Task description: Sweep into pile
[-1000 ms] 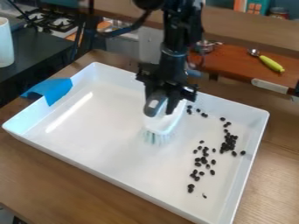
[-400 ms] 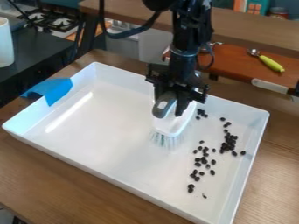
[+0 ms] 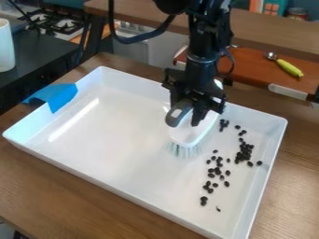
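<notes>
The black gripper (image 3: 188,114) hangs over the upper middle of the white tray (image 3: 106,140), shut on the grey-handled white brush (image 3: 188,132). The brush's pale bristles point down and toward the camera, at the tray floor. Dark beans (image 3: 217,171) lie scattered over the right part of the tray, with a denser cluster near the right wall. A few beans (image 3: 224,124) lie just right of the brush, and several trail down toward the tray's lower right.
Blue tape (image 3: 57,96) covers part of the tray's left rim. Behind the tray stands a reddish-brown board (image 3: 259,70) with a yellow-handled scoop (image 3: 289,68) on it. A white cup (image 3: 5,45) is at the far left, near a toy stove (image 3: 55,21).
The gripper has moved right with the brush. The beans near the back wall have shifted right and now sit closer together; the other beans look unmoved.
</notes>
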Available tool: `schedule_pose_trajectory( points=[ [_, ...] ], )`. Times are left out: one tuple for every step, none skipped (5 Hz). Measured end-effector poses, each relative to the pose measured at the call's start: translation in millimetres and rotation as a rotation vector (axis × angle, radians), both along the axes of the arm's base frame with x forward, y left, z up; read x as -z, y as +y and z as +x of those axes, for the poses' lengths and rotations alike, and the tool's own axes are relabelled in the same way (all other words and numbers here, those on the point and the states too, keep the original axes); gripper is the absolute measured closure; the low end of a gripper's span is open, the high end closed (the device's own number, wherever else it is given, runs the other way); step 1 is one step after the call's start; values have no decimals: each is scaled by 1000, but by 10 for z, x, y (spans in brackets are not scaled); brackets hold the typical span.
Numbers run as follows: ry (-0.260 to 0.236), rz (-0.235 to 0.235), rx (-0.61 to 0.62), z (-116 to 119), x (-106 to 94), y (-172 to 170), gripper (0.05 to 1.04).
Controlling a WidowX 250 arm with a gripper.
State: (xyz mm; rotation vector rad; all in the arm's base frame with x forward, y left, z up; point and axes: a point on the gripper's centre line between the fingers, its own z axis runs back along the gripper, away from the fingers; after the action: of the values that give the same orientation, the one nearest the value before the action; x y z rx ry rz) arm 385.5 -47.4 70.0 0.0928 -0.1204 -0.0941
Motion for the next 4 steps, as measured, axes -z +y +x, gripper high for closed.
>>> schedule_pose_trajectory(
  points=[
    [1,2,44,-5,8,-10,586],
    [4,-2,83,-11,4,-52,586],
    [-2,-2,137,-8,3,-131,586],
    [-7,-16,179,4,5,-174,586]
  ],
)
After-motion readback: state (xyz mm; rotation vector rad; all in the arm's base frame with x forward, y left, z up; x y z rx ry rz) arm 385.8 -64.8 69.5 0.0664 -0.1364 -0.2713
